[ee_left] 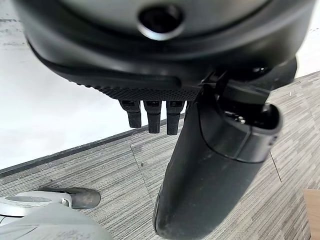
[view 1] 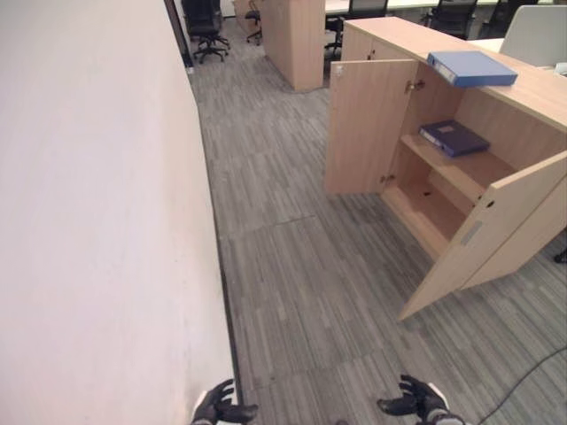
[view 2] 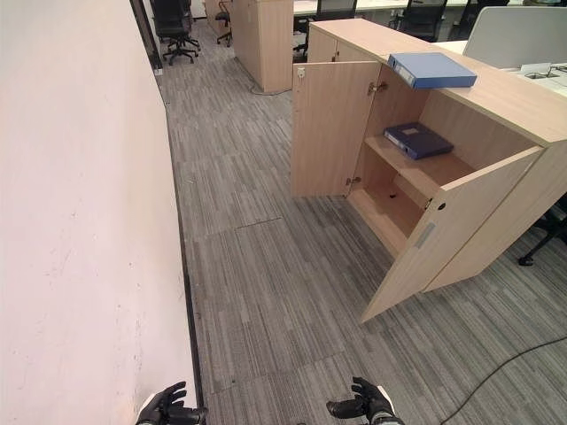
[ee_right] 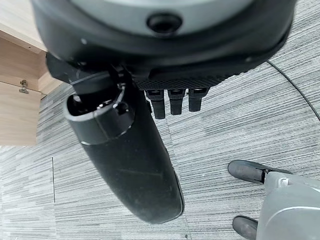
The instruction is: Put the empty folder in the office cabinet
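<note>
1. While both doors of the cabinet (view 1: 372, 124) stood open, a blue folder (view 1: 471, 67) lay on its top, well away from both hands.
2. The left hand (view 1: 215, 408) and right hand (view 1: 416, 400) hung low, fingers relaxed, holding nothing.

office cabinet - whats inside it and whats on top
Inside the open office cabinet, a dark blue folder lies flat on the middle shelf; the bottom shelf looks bare. A lighter blue folder lies on top. The near door hides part of the interior.
</note>
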